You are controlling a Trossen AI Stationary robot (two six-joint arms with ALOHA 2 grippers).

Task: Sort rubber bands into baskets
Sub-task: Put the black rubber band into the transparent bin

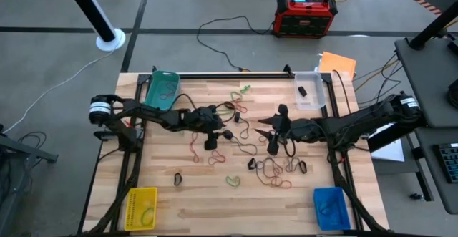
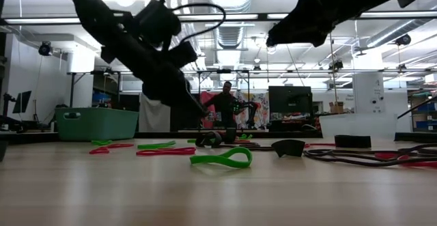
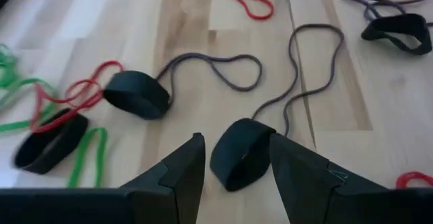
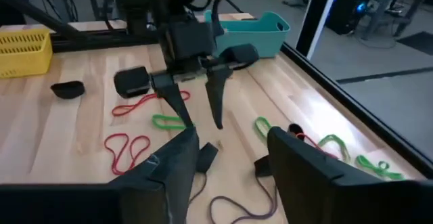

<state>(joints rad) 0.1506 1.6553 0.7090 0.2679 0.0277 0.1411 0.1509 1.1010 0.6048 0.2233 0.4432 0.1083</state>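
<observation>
High view: rubber bands [image 1: 270, 167] lie scattered over the middle of the wooden tabletop [image 1: 215, 208]. Four baskets sit at the corners: teal basket [image 1: 162, 89] upper left, clear basket [image 1: 310, 90] upper right, yellow basket [image 1: 141, 208] lower left, blue basket [image 1: 330, 208] lower right. The left gripper [image 1: 212, 133] and right gripper [image 1: 275, 138] meet near frame centre, over the scatter.

Low view: a green band [image 2: 220, 160] lies flat at centre and a wide black band [image 2: 288, 147] stands beside it. Both look light, soft and floppy, likely to deform under any pinch.

Left wrist view: the left gripper [image 3: 237, 170] has its jaws spread, straddling a wide black loop [image 3: 240, 153] at lower centre; contact cannot be confirmed. The loop stands on edge, so pinching across its wall looks the sound hold.

Right wrist view: the right gripper [image 4: 226, 163] has its jaws spread, holding nothing, above thin bands [image 4: 128, 149] on the tabletop. Thin bands lie flat and may slip from the jaws.
</observation>
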